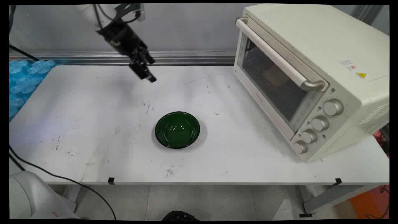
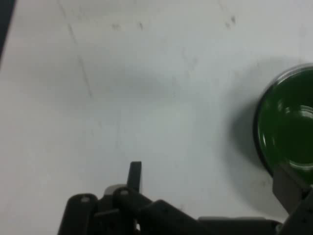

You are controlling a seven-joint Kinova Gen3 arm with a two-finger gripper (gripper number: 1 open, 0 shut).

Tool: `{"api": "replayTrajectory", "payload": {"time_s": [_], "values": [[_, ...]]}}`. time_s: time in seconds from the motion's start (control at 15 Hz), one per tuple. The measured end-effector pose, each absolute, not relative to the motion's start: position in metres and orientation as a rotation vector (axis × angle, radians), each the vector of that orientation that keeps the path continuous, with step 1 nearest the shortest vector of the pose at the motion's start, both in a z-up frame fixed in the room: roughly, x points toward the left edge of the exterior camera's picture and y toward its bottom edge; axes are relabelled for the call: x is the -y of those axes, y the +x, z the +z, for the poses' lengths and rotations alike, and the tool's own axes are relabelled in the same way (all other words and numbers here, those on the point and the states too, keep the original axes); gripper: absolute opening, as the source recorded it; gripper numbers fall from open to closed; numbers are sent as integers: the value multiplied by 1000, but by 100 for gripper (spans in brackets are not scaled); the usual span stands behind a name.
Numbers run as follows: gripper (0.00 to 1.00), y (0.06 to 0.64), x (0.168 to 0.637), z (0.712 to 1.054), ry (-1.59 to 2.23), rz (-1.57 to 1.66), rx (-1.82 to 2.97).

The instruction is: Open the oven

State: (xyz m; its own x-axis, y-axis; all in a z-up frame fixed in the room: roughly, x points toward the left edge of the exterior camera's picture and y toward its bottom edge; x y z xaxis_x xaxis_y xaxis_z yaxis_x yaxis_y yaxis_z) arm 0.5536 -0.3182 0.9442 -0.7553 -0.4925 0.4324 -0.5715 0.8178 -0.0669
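Observation:
A dark green bowl (image 1: 177, 129) stands empty near the middle of the white table (image 1: 93, 124). My black gripper (image 1: 146, 74) hangs above the table's far side, up and to the left of the bowl, tilted down toward it and well clear of it. In the hand view the gripper (image 2: 212, 181) is open, with one fingertip (image 2: 135, 172) at the left and the other finger low at the right. Nothing is between them. There the green bowl (image 2: 288, 127) is cut by the right edge, just beyond the right finger.
A cream toaster oven (image 1: 311, 77) with its glass door shut and several knobs fills the table's right side. An aluminium rail (image 1: 192, 57) runs along the back edge. Blue padding (image 1: 21, 81) lies off the left edge. Black cables (image 1: 62, 179) hang at the front left.

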Motion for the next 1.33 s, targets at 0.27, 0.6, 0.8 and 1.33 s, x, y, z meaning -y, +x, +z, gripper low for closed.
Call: {"api": "replayTrajectory", "payload": {"time_s": [0.27, 0.6, 0.8, 1.33], "values": [[0, 530, 343, 963, 760, 322, 2568], [0, 503, 369, 985, 746, 368, 2513], [0, 480, 386, 1002, 727, 375, 2462], [0, 417, 423, 1028, 678, 355, 2367]]}}
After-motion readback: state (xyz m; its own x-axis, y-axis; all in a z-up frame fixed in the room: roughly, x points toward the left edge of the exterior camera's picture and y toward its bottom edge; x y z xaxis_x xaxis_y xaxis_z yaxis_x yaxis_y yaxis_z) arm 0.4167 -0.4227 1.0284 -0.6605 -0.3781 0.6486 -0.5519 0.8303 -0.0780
